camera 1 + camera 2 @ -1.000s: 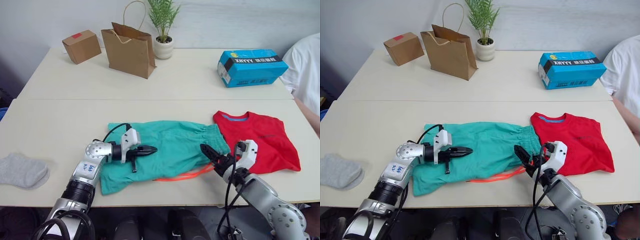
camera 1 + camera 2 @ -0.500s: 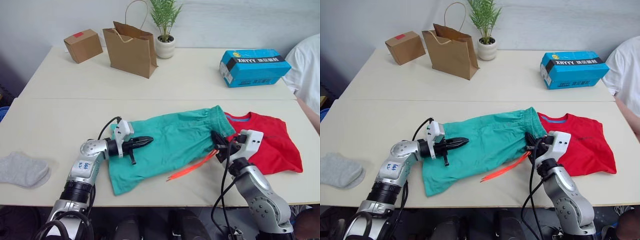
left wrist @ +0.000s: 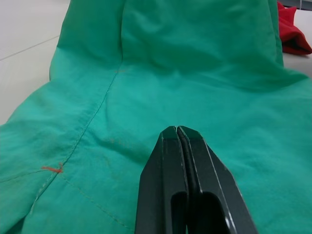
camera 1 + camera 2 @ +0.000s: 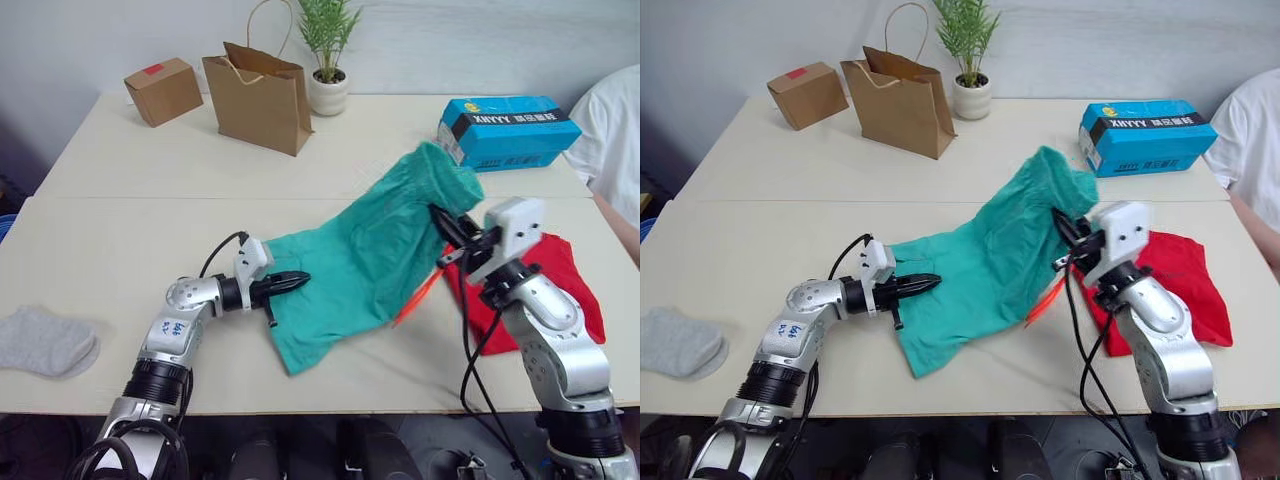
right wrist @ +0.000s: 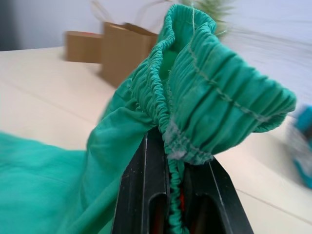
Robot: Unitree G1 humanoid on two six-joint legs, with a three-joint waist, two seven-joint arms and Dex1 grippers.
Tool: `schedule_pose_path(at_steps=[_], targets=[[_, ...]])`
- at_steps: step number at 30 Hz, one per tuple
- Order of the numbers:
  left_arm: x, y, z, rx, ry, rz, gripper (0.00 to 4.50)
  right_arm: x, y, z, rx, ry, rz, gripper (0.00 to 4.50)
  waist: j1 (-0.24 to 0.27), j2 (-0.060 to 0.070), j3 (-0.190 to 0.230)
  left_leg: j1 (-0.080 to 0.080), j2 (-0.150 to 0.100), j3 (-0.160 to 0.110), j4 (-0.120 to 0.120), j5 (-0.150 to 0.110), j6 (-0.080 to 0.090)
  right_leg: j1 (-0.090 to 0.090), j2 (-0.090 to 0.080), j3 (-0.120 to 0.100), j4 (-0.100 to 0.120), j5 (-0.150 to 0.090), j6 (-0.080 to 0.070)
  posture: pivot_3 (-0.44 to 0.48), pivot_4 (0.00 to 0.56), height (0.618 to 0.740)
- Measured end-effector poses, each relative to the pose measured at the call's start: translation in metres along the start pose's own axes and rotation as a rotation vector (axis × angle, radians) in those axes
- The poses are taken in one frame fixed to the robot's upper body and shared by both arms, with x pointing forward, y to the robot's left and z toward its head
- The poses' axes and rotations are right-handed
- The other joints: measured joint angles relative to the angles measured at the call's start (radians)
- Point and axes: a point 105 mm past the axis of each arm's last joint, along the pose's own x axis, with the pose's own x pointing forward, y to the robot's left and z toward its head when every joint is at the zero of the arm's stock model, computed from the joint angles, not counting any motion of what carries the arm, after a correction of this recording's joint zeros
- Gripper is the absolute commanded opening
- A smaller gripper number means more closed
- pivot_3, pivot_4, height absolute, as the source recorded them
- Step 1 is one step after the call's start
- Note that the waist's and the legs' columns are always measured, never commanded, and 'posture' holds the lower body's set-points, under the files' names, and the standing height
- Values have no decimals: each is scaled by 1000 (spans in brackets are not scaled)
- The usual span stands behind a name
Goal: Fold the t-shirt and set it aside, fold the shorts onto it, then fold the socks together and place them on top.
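Folding the shorts (image 4: 370,250), mid-frame, I clamp their waistband in my raised right claw (image 4: 447,228) while my shut left claw (image 4: 295,282) pins the leg to the bench (image 4: 110,240); next, I judge, the waistband goes back leftward over the legs.

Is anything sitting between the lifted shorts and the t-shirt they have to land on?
Nothing visible. The right end effector holds the shorts by the waistband, raised just beside the t-shirt; only the hanging orange drawstring lies between them.
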Motion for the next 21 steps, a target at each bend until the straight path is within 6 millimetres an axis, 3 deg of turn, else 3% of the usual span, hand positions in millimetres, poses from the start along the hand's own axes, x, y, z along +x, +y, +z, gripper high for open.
schedule_pose_path(at_steps=[4, 8, 11, 20, 21], targets=[[-5, 4, 5, 1, 7, 29, 0, 19, 47, -3, 24, -6, 205, 28, 3, 0, 0, 0, 0, 0, 1, 0, 0, 0, 0, 0, 0, 0, 0, 0, 150, 740], [-13, 7, 7, -11, 14, 64, 0, 25, 72, -27, -13, 86, 326, 28, 4, 0, 0, -1, -1, 0, 2, -1, 2, 0, -2, -1, 0, 0, 0, 0, 150, 740], [-24, 8, 6, -21, 30, 92, 0, 25, 79, -41, -32, 140, 364, 28, 3, 0, 0, -1, -1, 0, 2, -1, 2, 0, -2, -1, 0, 0, 0, 0, 150, 740], [-57, 5, 11, -34, 41, 98, 0, 15, 95, -49, 13, 205, 527, 28, -1, 0, 0, 0, 0, 0, 1, -1, 2, 0, -2, -1, 0, 0, -1, 0, 150, 740], [-63, 8, 13, -29, 44, 103, 0, 16, 97, -49, 40, 210, 540, 625, -1, 0, 0, -1, 0, 0, 1, -1, 1, 0, -2, -2, 0, 0, -1, 0, 150, 740]])
